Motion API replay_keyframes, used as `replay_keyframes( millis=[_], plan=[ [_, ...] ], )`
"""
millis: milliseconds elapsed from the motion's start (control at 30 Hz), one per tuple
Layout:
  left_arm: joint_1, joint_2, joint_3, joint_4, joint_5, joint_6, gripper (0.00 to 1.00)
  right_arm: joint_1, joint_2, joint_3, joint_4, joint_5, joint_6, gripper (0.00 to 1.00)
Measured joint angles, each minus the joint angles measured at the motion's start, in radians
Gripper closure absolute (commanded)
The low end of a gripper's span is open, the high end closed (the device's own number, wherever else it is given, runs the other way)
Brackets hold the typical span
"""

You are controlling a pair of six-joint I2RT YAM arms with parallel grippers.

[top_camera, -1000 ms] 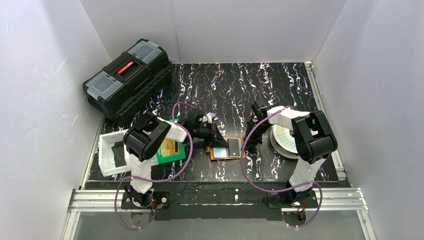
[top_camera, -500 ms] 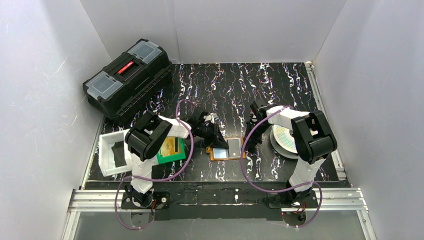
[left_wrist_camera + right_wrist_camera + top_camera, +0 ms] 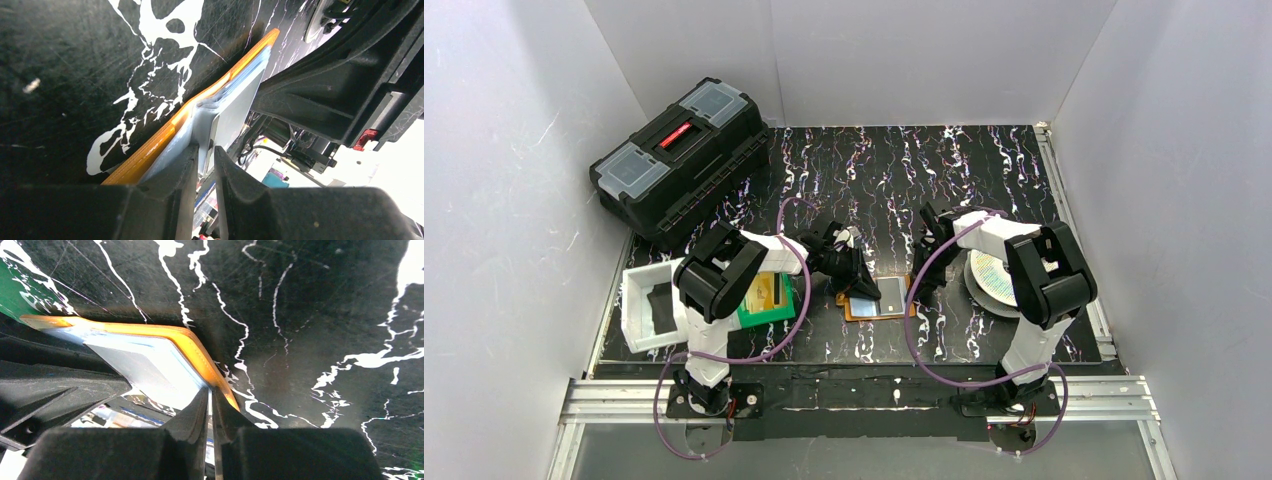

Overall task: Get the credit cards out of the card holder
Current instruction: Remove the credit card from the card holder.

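Observation:
The orange card holder (image 3: 864, 311) lies open on the black marbled table between my two grippers. In its clear pocket sits a grey credit card (image 3: 890, 293), seen close up as a pale card (image 3: 235, 107) over the orange cover (image 3: 165, 132). My left gripper (image 3: 862, 288) is over the holder's middle, at the card's left edge. Its jaws (image 3: 206, 150) stand slightly apart, with the card's edge just inside the gap. My right gripper (image 3: 916, 285) is at the right edge. Its jaws (image 3: 210, 392) are nearly closed on the rim of the card holder (image 3: 195, 347), beside the card (image 3: 145, 365).
A black toolbox (image 3: 679, 155) stands at the back left. A white tray (image 3: 636, 310) lies left of the left arm, and a green bin (image 3: 764, 300) with a gold card lies under its forearm. A round white patterned disc (image 3: 989, 280) lies under the right arm.
Both grippers' jaws have parted a little. The left gripper has come down slightly at the card's left edge. The card holder has stayed where it was.

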Motion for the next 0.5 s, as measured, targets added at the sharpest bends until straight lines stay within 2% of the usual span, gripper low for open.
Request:
replay_keyframes(
  millis=[200,500],
  plan=[
    [0.0,0.0,-0.001,0.001,0.003,-0.003,0.88,0.039,-0.002,0.024,-0.019,0.055,-0.005,0.8],
    [0.0,0.0,-0.014,0.03,0.01,-0.019,0.91,0.089,0.013,0.069,-0.065,0.134,-0.017,0.77]
  ],
)
